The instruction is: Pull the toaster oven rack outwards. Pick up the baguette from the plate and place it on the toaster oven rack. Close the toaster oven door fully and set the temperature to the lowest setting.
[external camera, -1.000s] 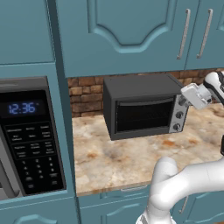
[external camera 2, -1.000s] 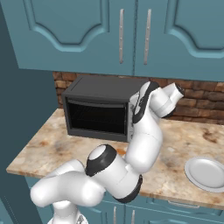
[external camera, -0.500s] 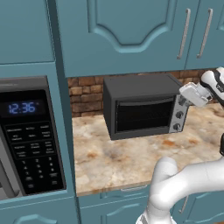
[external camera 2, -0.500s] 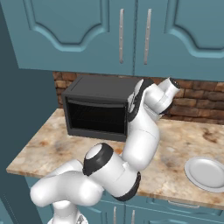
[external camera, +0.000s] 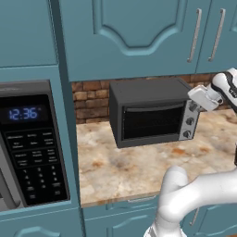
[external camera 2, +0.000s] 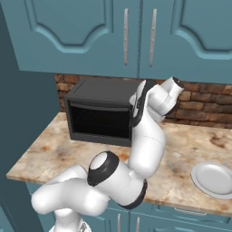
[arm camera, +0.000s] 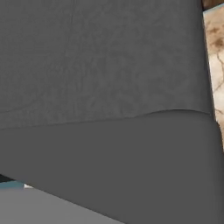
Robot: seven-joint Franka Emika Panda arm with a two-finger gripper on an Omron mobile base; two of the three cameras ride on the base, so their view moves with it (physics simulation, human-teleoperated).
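I've lifted the jaws (external camera: 200,96) slightly beside the toaster oven (external camera: 150,111), door shut; their opening I cannot tell.

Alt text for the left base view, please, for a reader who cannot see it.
The gripper hovers at the knob panel of the toaster oven, whose toaster oven door is closed. The oven sits on a marbled counter against a brick wall, under teal cabinets. A black microwave with blue clock digits is built in at left.
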